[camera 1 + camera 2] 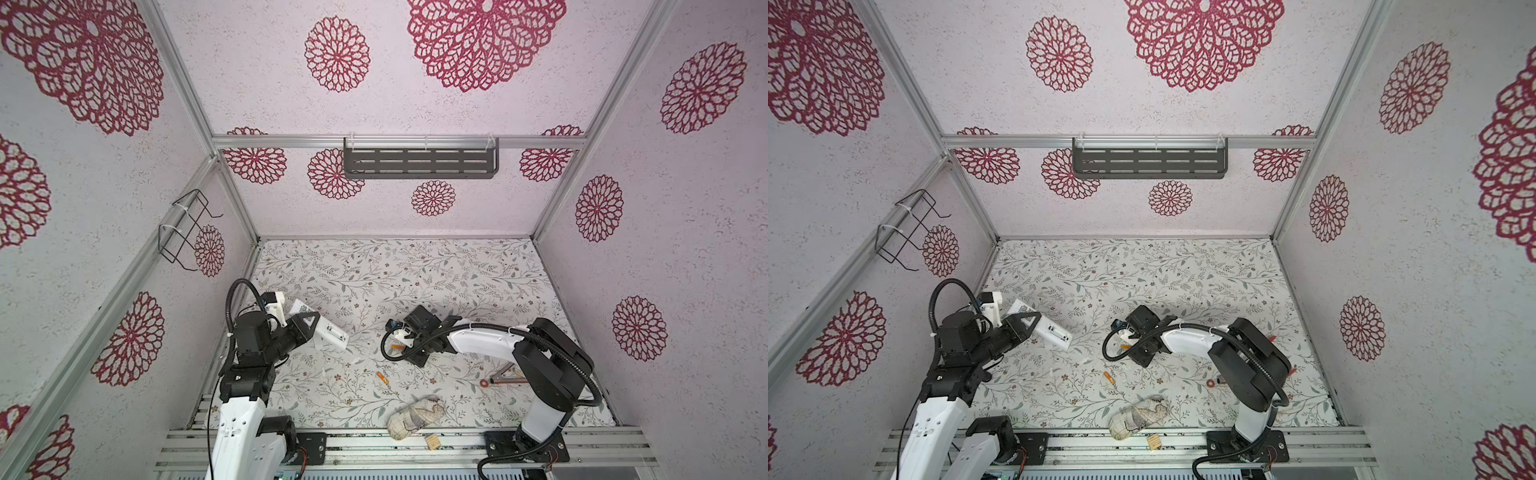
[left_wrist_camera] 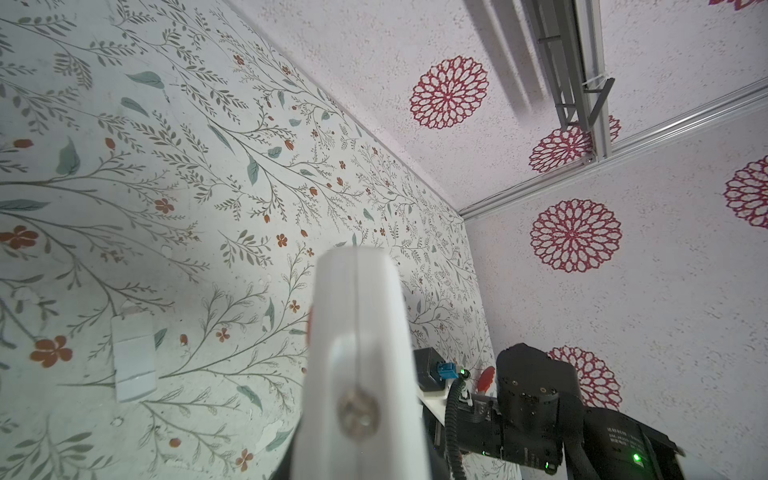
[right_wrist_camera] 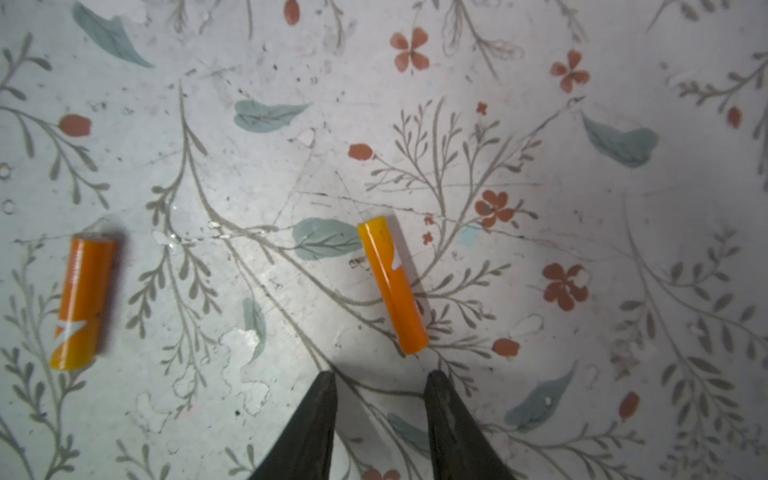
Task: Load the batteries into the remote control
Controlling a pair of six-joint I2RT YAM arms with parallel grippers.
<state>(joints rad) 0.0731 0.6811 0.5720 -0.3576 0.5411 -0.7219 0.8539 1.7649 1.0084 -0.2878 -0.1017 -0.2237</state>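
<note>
My left gripper [image 1: 312, 321] is pinching the remote control [image 1: 335, 335] around its middle. It holds the white bar tilted over the left part of the floral table [image 1: 415, 270], with the QR sticker side facing up. In the left wrist view the remote fills the foreground, end-on.

My right gripper [image 3: 380, 376] points down at mid-table. Its dark fingers [image 3: 320, 415] are spread with nothing between them. Just ahead of the tips, not touching them, one orange battery [image 3: 392, 286] lies flat on the table. The second battery [image 3: 83, 303] lies flat well off to one side, at an angle to the first. In both top views the second battery sits in the open, nearer the front rail, and the first peeks out from under the right wrist.

A patterned cloth bundle [image 1: 415, 415] lies at the table's front edge. A red-brown ring-ended tool [image 1: 494, 380] lies beside the right arm.
</note>
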